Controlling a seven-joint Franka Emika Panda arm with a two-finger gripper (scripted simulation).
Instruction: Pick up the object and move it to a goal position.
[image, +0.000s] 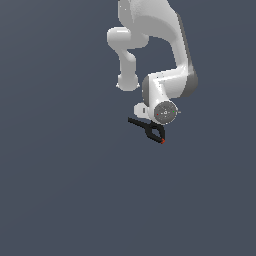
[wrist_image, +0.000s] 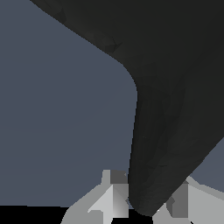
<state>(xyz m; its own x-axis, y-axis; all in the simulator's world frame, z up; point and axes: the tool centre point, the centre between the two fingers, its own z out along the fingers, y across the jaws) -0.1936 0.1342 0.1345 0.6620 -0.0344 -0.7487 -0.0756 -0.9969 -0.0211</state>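
A small black clamp (image: 148, 129) with a red tip lies directly under my hand (image: 159, 120), partly hidden by it. Its long axis slants from the exterior view's upper left to lower right, handles trailing left. In the wrist view its dark body (wrist_image: 175, 109) fills the space between my pale fingers (wrist_image: 111, 192), which appear pressed against it, so I judge it clamped.
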